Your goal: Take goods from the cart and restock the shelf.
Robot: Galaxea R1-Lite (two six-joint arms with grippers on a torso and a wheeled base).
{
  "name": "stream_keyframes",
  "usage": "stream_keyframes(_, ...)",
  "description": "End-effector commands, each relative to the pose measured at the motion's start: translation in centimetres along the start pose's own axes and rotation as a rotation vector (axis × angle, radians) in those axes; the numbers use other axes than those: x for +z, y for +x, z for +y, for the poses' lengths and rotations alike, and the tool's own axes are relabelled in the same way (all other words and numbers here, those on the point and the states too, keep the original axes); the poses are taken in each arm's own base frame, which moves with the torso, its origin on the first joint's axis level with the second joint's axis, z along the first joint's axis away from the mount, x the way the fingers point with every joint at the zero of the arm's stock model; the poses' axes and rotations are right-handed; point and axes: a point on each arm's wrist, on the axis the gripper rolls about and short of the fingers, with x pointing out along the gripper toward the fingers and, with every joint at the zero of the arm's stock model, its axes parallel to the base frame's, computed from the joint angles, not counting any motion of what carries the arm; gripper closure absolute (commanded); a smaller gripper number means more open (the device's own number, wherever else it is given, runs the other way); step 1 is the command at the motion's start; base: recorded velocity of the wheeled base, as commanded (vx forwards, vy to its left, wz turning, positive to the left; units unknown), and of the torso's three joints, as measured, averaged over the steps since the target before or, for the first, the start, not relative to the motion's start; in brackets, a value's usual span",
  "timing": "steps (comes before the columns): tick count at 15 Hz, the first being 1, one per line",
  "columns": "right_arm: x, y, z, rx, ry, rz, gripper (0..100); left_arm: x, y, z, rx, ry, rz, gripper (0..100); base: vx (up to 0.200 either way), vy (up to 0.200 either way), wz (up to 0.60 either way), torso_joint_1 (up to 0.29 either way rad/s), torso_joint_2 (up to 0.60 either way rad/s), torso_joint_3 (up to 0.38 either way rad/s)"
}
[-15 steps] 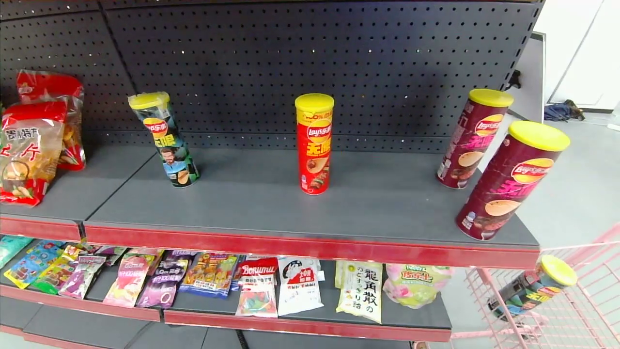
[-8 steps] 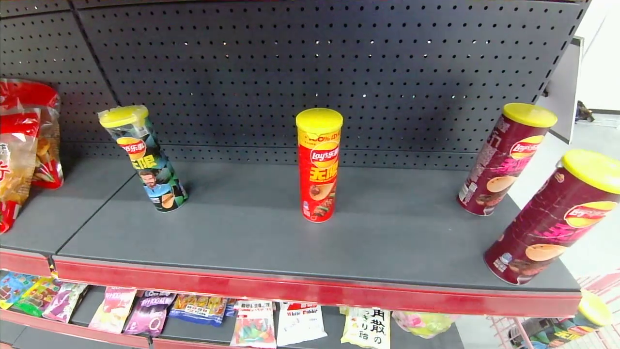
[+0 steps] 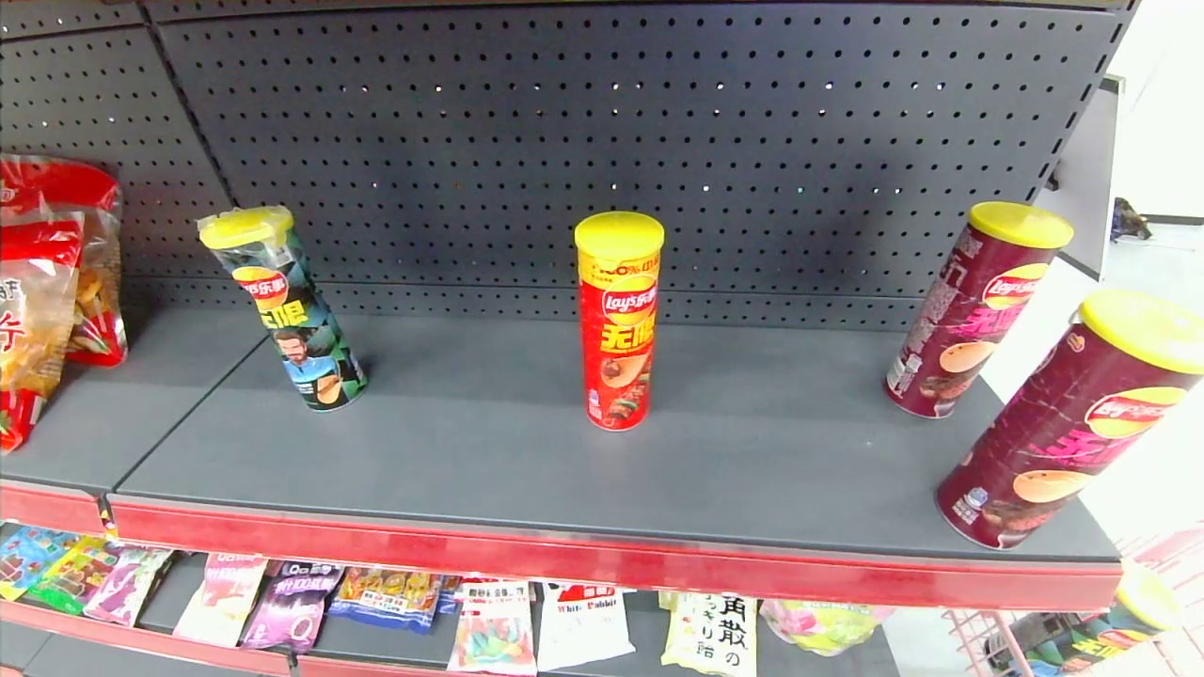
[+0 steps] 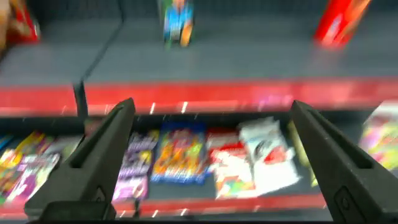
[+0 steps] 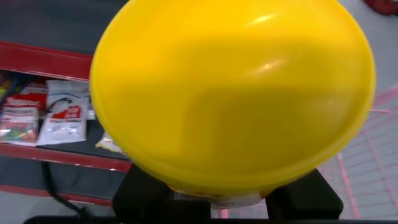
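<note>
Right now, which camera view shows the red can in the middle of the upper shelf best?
The head view: the red can stands whole and upright on the shelf. The left wrist view catches only its lower part at the edge. The right wrist view faces a yellow lid instead.

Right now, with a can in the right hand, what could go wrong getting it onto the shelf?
One: the maroon can stands at the top shelf's right front corner, so swinging the held can in could knock it off. Two: the red shelf lip shows beyond the held can's lid; raised too little, the can might catch it.
</note>
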Motion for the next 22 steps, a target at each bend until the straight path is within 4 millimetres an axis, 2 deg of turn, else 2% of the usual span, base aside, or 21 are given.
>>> stream_keyframes(1,-0.2,0.1,0.2,0.056,0.034,0.003,100,12.7,4.8,0.3,-0.101,-0.16,0.039,0,0.0,0.0,0.0,0.0,0.0,0.0)
stream_keyframes(2,0.0,0.1,0.3,0.132,0.067,-0.007,100,14.1,7.5,0.2,-0.212,-0.132,0.095,0,0.0,0.0,0.0,0.0,0.0,0.0)
stream_keyframes(4,-0.2,0.2,0.3,0.133,0.07,-0.001,100,13.9,11.7,-0.5,-0.467,-0.066,0.15,0,0.0,0.0,0.0,0.0,0.0,0.0)
stream_keyframes(6,-0.4,0.2,0.4,0.14,0.068,0.006,100,13.3,17.4,-1.0,-0.586,0.044,0.15,0,0.0,0.0,0.0,0.0,0.0,0.0)
stream_keyframes(7,-0.4,0.2,0.4,0.14,0.068,0.006,100,13.1,18.6,-1.2,-0.617,0.055,0.152,0,0.0,0.0,0.0,0.0,0.0,0.0)
stream_keyframes(8,-0.5,0.3,0.4,0.14,0.068,0.012,100,12.4,21.9,-2.1,-0.718,0.059,0.16,0,0.0,0.0,0.0,0.0,0.0,0.0)
stream_keyframes(10,-0.7,0.4,0.4,0.142,0.069,0.018,100,12.0,24.7,-4.4,-0.84,0.052,0.186,0,0.0,0.0,0.0,0.0,0.0,0.0)
stream_keyframes(12,-0.8,0.5,0.5,0.144,0.069,0.024,100,11.9,26.2,-6.1,-0.939,0.045,0.196,0,0.0,0.0,0.0,0.0,0.0,0.0)
stream_keyframes(13,-0.9,0.5,0.5,0.143,0.069,0.026,100,11.6,27.0,-6.5,-0.951,0.043,0.205,0,0.0,0.0,0.0,0.0,0.0,0.0)
stream_keyframes(14,-1.0,0.6,0.5,0.143,0.069,0.032,100,10.9,29.0,-7.3,-0.971,0.068,0.216,0,0.0,0.0,0.0,0.0,0.0,0.0)
stream_keyframes(18,-1.0,0.6,0.5,0.143,0.07,0.032,100,9.7,33.9,-9.0,-0.994,0.124,0.205,0,0.0,0.0,0.0,0.0,0.0,0.0)
stream_keyframes(19,-1.0,0.6,0.5,0.143,0.07,0.032,100,9.4,35.0,-9.3,-0.998,0.134,0.2,0,0.0,0.0,0.0,0.0,0.0,0.0)
stream_keyframes(20,-1.0,0.6,0.5,0.143,0.07,0.032,100,9.4,35.1,-9.4,-0.998,0.138,0.195,0,0.0,0.0,0.0,0.0,0.0,0.0)
stream_keyframes(22,-1.0,0.6,0.5,0.14,0.072,0.032,100,9.4,37.2,-11.1,-1.037,0.148,0.167,0,0.0,0.0,0.0,0.0,0.0,0.0)
